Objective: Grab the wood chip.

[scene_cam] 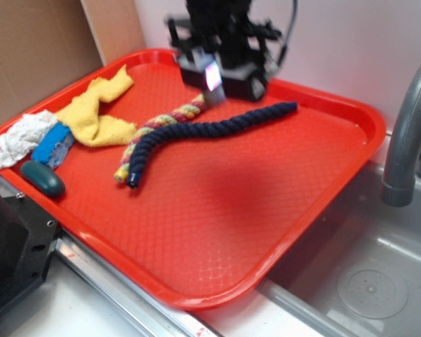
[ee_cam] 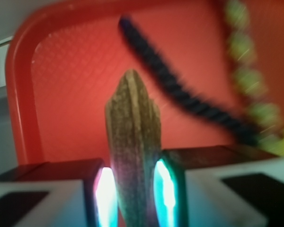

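Standing upright between the two glowing pads, the wood chip (ee_cam: 132, 151) is pinched by the gripper (ee_cam: 135, 194), its tapered tip pointing away from the fingers toward the red tray (ee_cam: 61, 90) beneath. The pads (ee_cam: 105, 196) press against both of its flat sides, so the gripper is clamped on the chip. In the exterior view the gripper (scene_cam: 212, 78) hangs above the far part of the tray (scene_cam: 266, 210), though blur hides the chip itself there. Just below and ahead of the gripper lie the dark blue rope (scene_cam: 210, 130) and the multicoloured rope (scene_cam: 161, 123). Farther off to its side sit a yellow cloth (scene_cam: 98, 109) and a dark teal oval object (scene_cam: 43, 179).
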{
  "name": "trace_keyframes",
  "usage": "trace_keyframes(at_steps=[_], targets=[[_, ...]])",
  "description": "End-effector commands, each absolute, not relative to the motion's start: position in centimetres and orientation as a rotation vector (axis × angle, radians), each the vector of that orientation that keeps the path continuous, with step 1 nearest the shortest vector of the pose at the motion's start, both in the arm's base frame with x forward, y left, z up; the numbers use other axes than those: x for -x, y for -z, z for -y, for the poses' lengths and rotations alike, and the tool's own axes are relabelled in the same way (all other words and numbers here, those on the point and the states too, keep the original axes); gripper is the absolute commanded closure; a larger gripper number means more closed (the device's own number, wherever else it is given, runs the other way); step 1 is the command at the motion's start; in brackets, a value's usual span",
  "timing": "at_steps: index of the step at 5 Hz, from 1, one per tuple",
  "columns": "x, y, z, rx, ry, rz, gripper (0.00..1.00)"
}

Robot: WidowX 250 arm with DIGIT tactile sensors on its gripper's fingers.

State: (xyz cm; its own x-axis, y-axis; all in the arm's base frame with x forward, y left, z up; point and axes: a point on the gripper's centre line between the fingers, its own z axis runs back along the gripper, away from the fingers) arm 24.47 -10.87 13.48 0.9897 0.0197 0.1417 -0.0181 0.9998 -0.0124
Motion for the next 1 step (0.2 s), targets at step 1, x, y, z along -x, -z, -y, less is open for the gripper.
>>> trace_keyframes(at_steps=[1], targets=[[-19.73,-25.37,7.64,0.008,0.011,0.205,1.00]])
